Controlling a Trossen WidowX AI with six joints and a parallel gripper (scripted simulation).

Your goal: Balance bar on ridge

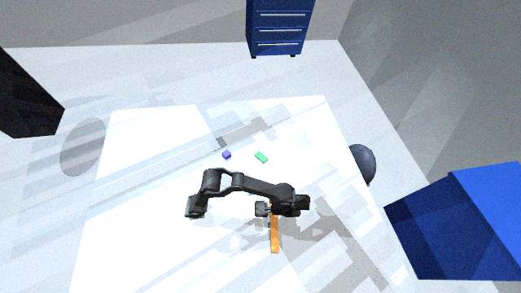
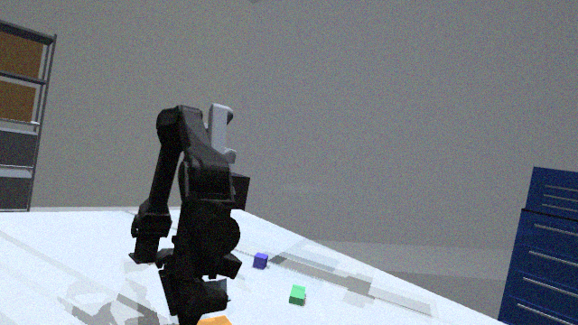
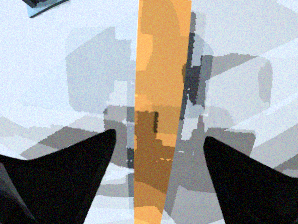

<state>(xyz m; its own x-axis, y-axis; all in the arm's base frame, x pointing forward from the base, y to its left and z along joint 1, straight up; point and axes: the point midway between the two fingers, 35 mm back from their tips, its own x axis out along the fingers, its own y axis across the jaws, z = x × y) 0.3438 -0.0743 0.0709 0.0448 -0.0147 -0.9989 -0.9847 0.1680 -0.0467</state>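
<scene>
Your black parallel-jaw gripper (image 3: 160, 139) has its fingers apart, one on each side of the long flat orange bar (image 1: 274, 233) (image 2: 215, 320) (image 3: 159, 90), which runs top to bottom through the middle of the wrist frame. The dark ridge (image 3: 46, 6) peeks in at its upper left.

The arm (image 1: 256, 185) (image 2: 194, 162) covers the bar's (image 1: 275, 238) (image 2: 216, 320) (image 3: 159, 65) upper end in the top view. The exterior view's bottom edge crops the bar; the wrist view cuts it at top and bottom, and clips the ridge (image 3: 42, 9) at upper left.
</scene>
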